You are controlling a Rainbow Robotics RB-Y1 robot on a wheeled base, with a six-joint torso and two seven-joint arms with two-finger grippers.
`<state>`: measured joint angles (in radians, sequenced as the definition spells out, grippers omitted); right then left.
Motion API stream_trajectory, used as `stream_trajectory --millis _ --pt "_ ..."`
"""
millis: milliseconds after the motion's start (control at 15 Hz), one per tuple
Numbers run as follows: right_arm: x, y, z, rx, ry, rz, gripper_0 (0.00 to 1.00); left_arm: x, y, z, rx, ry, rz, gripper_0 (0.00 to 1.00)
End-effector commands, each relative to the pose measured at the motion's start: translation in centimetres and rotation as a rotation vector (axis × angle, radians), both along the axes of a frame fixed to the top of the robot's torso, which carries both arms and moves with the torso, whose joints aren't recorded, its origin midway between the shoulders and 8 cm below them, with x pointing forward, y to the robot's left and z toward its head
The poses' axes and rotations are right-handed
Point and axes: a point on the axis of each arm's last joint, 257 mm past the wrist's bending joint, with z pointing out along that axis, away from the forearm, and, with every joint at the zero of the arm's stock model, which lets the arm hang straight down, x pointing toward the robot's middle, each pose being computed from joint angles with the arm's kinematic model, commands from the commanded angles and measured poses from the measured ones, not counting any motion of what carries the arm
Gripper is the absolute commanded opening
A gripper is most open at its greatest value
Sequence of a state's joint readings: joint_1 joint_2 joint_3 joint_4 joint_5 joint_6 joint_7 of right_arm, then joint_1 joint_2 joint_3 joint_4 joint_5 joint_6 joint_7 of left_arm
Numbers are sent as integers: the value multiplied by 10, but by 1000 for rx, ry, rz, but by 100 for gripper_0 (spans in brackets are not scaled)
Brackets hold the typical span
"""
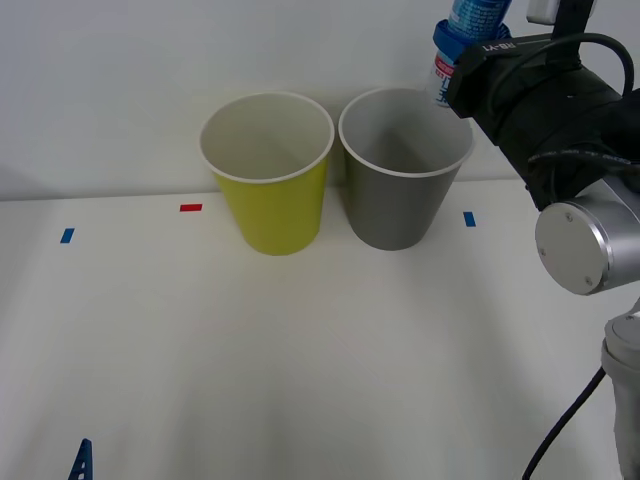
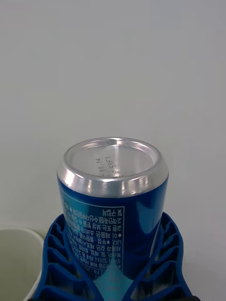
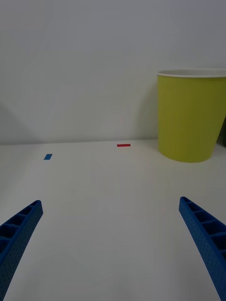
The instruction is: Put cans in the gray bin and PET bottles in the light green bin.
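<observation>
My right gripper [image 1: 452, 45] is raised at the back right and is shut on the blue can [image 1: 478, 14], which hangs above the right rear rim of the gray bin [image 1: 400, 200]. In the right wrist view the can [image 2: 113, 197] shows its silver end, clamped between the blue fingers [image 2: 61, 254]. The light green bin [image 1: 275, 200] stands just left of the gray one, touching or nearly so. My left gripper [image 3: 113, 249] is open low over the table, well left of the light green bin [image 3: 190, 117]. PET bottles are out of view.
Blue tape marks [image 1: 67, 236] [image 1: 469, 218] and a red one [image 1: 190, 208] lie on the white table near the back wall. A white bin rim [image 2: 21, 233] sits below the can. The left fingertip [image 1: 82, 465] pokes in at the front left edge.
</observation>
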<state>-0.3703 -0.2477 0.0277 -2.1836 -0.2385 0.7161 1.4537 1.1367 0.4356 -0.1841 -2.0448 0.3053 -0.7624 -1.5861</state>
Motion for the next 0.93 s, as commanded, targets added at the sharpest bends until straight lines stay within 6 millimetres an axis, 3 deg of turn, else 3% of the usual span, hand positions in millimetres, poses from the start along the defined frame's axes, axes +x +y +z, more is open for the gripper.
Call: stream_trajectory --millis 67,400,933 --pt "20 2 -1 -3 -10 11 0 0 0 0 0 0 0 100" --pt "45 13 -13 -19 -18 51 0 0 0 0 0 0 0 100" --pt "52 18 -21 -32 8 74 0 0 0 0 0 0 0 100"
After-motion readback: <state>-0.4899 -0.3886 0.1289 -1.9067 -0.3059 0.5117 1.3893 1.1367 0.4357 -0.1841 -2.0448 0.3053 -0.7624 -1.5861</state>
